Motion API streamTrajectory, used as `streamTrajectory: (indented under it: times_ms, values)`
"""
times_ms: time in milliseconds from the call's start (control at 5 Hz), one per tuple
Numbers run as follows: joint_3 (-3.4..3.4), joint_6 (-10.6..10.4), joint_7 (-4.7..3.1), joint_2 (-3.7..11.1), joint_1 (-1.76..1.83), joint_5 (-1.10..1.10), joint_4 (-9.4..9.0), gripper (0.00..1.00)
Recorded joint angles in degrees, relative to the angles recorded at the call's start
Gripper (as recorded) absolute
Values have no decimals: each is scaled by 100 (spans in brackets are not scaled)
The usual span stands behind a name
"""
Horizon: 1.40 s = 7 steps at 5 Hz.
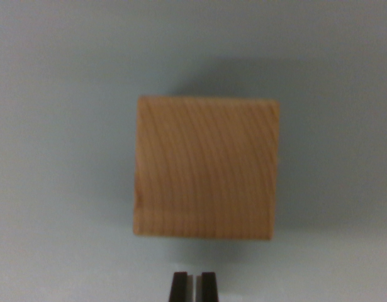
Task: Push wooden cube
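Note:
A light-brown wooden cube [206,167] with curved grain lines fills the middle of the wrist view, resting on a pale grey-blue surface. Just below it, at the bottom edge, the two dark fingertips of my gripper [193,286] stand close together with only a thin gap and nothing between them. A small strip of bare surface separates the fingertips from the cube's near edge. The picture is slightly blurred.
A plain pale grey-blue tabletop [61,157] surrounds the cube on all sides. The cube casts a soft shadow toward the top and the wrist view's right.

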Motion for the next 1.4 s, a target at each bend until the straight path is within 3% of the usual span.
streamTrajectory:
  times_ms: [200, 400, 600, 800, 1000, 1200, 1400]
  values:
    - [-7, 81, -8, 148, -2, -5, 229, 100]
    - [-7, 81, -8, 148, -2, -5, 229, 100]
    - [-14, 170, -17, 309, -5, -10, 480, 100]
    - [-14, 170, -17, 309, -5, -10, 480, 100]
    - [-21, 264, -27, 480, -8, -15, 744, 100]
    - [-21, 264, -27, 480, -8, -15, 744, 100]
    - [-29, 361, -36, 655, -10, -20, 1016, 100]
